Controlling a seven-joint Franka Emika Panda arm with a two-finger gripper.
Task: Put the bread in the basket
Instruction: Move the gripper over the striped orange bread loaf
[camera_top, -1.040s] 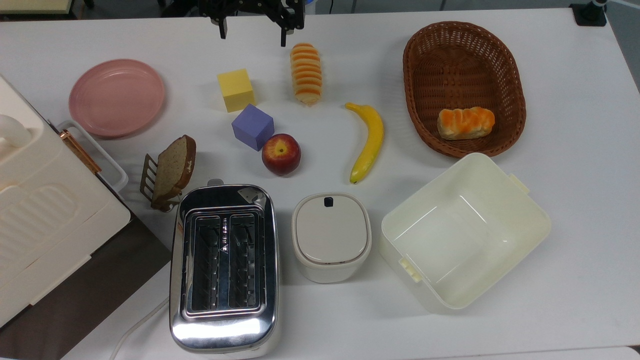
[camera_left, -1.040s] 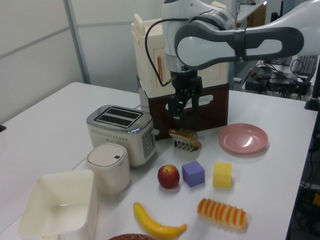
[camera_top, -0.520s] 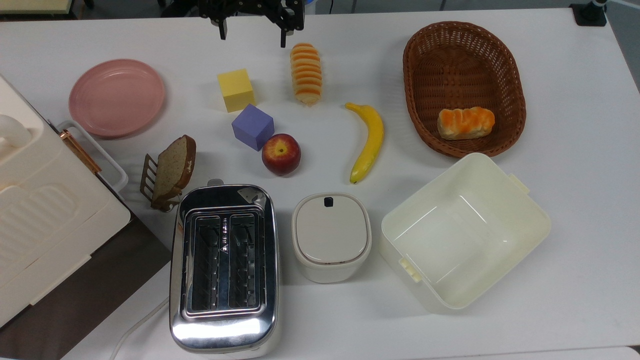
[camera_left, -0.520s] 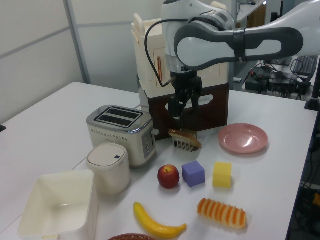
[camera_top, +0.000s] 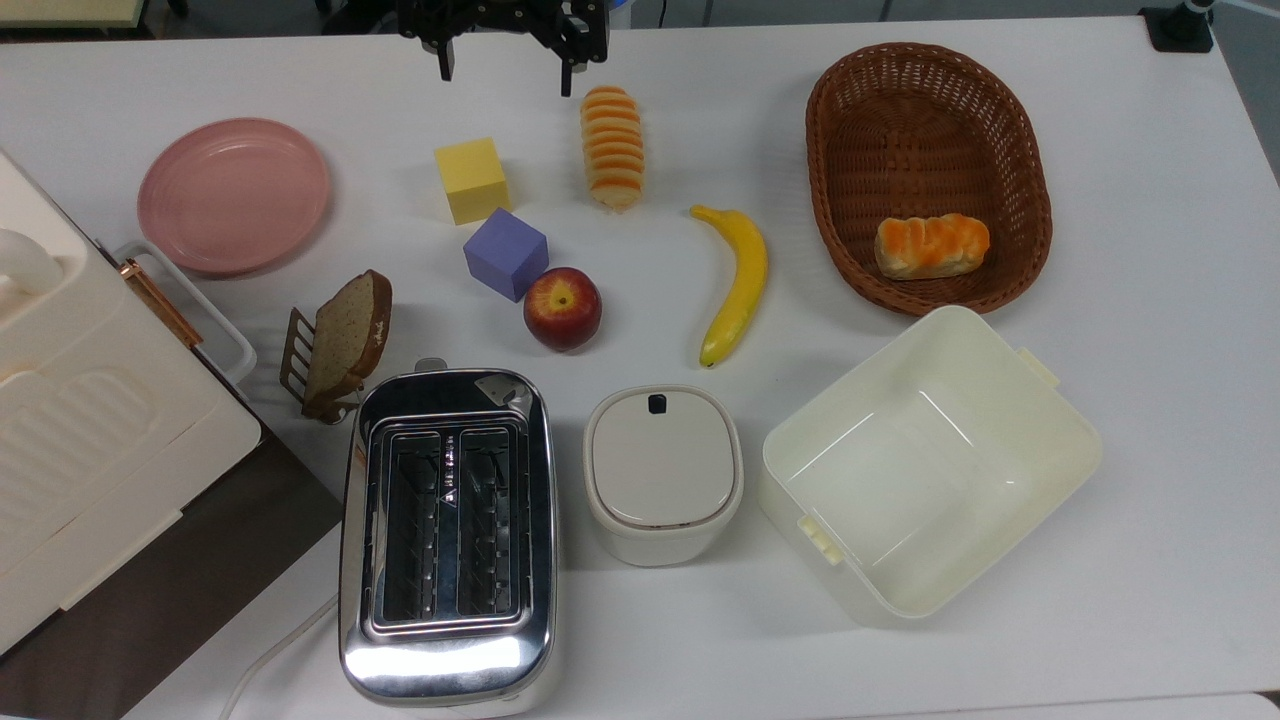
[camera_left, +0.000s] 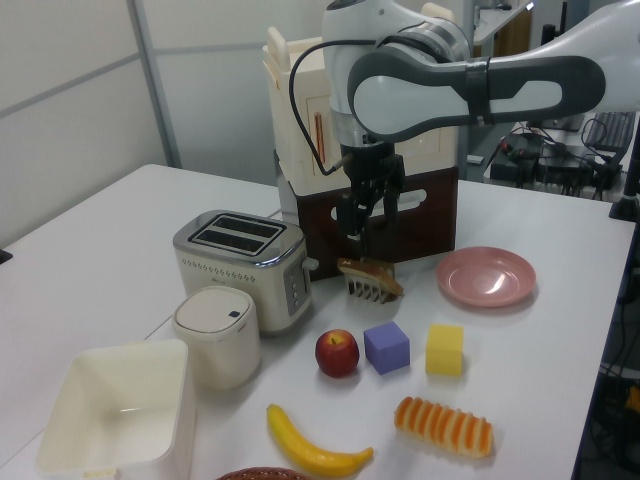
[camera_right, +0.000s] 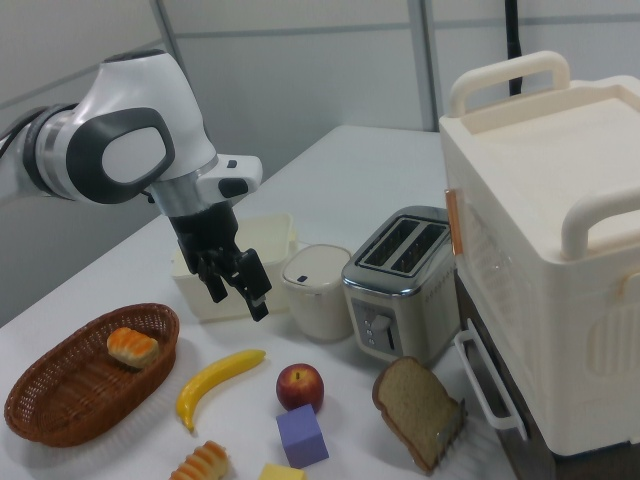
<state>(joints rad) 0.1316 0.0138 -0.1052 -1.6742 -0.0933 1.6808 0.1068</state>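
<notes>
Both gripper (camera_right: 238, 291) fingers spread wide, apparently empty.

Basket (camera_left: 262, 473) and bread (camera_right: 203, 462) cut by left, right views' bottom edges.

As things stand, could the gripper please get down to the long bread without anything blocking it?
Probably yes. The gripper hangs open above the table, beside the bread, whose top is bare; the yellow cube and banana lie apart from it.
</notes>
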